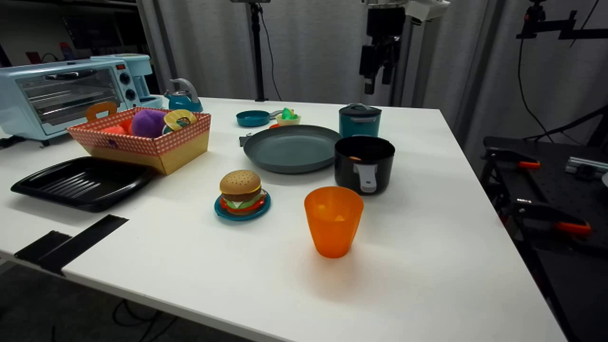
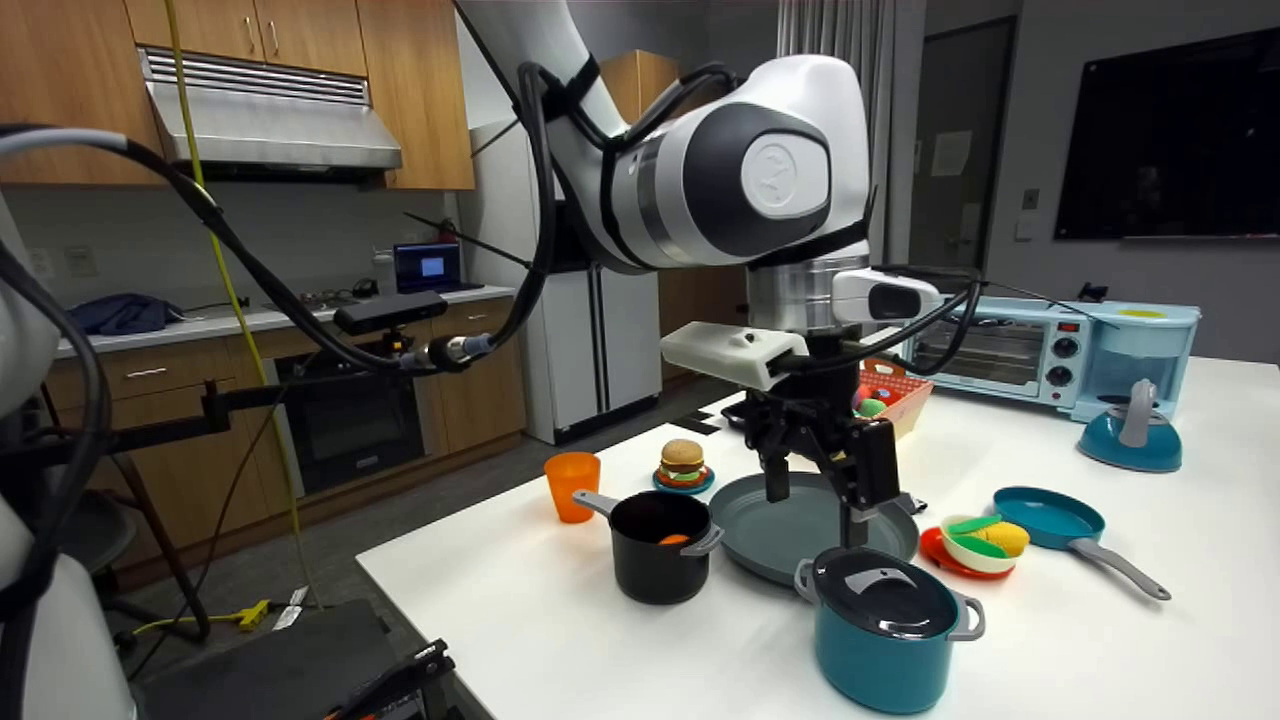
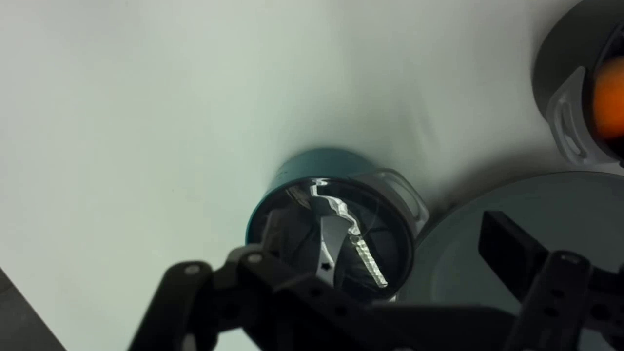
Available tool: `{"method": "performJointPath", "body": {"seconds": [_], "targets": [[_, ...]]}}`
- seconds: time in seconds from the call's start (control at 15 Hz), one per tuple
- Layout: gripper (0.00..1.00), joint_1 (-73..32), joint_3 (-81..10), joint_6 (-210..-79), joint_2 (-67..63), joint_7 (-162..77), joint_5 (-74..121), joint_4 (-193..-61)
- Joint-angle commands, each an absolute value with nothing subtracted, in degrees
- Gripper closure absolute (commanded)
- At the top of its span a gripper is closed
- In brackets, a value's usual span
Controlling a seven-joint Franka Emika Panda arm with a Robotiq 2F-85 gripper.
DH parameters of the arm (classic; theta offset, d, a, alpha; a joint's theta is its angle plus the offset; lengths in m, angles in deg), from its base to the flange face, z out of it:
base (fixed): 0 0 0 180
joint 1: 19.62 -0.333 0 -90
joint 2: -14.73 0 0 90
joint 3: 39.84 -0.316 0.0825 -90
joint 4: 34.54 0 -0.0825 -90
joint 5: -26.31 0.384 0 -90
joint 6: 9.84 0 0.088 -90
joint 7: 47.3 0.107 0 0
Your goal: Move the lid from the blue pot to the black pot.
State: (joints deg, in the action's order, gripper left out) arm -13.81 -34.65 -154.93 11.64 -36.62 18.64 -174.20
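Observation:
The dark glossy lid (image 1: pixel 360 110) lies on the blue pot (image 1: pixel 359 127). In an exterior view, the lid (image 2: pixel 884 592) shows a grey handle strip on top of the teal pot (image 2: pixel 880 660). The black pot (image 2: pixel 650 560) stands uncovered with something orange inside; it also shows at the right edge of the wrist view (image 3: pixel 560 63). My gripper (image 2: pixel 815 515) is open and empty above the table, higher than the lid. In the wrist view, the fingers (image 3: pixel 390 226) are wide apart; one overlaps the lid (image 3: pixel 385 239), the other appears over the grey plate.
A large grey plate (image 1: pixel 292 149) lies beside both pots. An orange cup (image 1: pixel 334 223), a toy burger (image 1: pixel 241 190), a black tray (image 1: pixel 80 183) and a toy basket (image 1: pixel 185 145) stand on the table. A teal pan (image 2: pixel 1050 518) and a food bowl (image 2: pixel 975 545) are near the blue pot.

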Motion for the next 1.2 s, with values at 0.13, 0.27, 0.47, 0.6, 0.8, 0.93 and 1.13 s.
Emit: {"method": "performJointPath", "body": {"seconds": [0.13,0.27,0.47,0.6,0.8,0.93,1.13], "targets": [[0.00,-13.89,-33.32,-156.03,8.21,-31.36,18.28,-170.41],[0.00,-13.84,-32.95,-156.01,6.73,-30.87,18.91,-168.94],[0.00,-13.90,-32.28,-156.30,4.15,-30.90,18.86,-166.94],[0.00,-14.03,-31.93,-156.14,2.49,-31.01,19.06,-165.80],[0.00,-14.22,-31.65,-156.02,0.07,-31.12,19.55,-164.17],[0.00,-14.32,-31.55,-156.08,-1.42,-31.30,19.72,-163.17],[0.13,-14.35,-31.41,-155.89,-3.52,-31.39,20.15,-161.21]]}}
